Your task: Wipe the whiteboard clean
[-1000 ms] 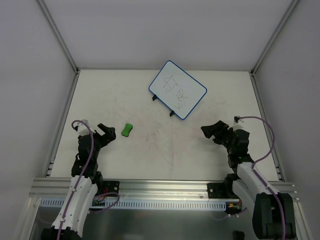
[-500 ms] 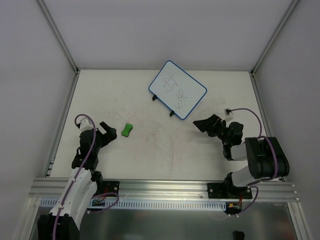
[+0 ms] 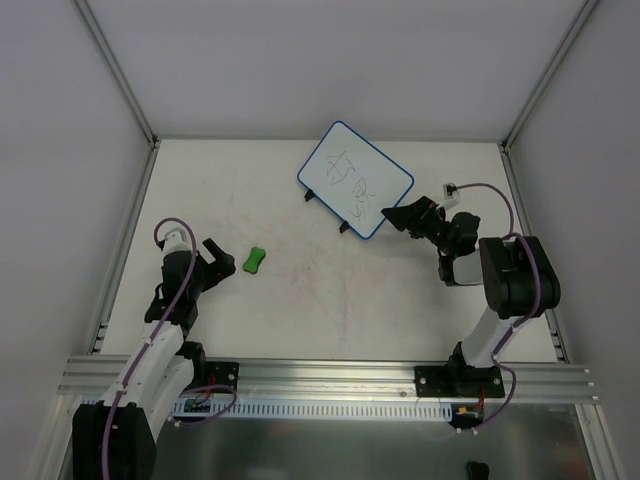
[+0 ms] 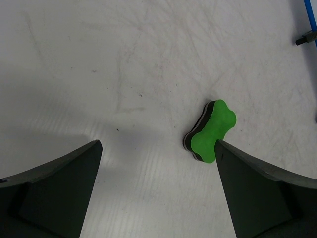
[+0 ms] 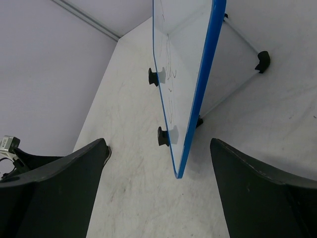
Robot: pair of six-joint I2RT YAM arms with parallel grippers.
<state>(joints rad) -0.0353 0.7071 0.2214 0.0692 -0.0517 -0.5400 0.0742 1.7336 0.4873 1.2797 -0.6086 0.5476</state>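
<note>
whiteboard (image 3: 355, 180) now lies nearer the right fingers (image 3: 396, 216), spread empty like the left fingers (image 3: 222, 258).

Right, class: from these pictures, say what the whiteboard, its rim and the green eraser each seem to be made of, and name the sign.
The whiteboard: smooth white face, likely coated board or plastic; black marker lines sit on top. Its rim: even blue, thin, probably moulded plastic. The green eraser: matte green body, perhaps foam or plastic, on a dark layer that may be felt.
</note>
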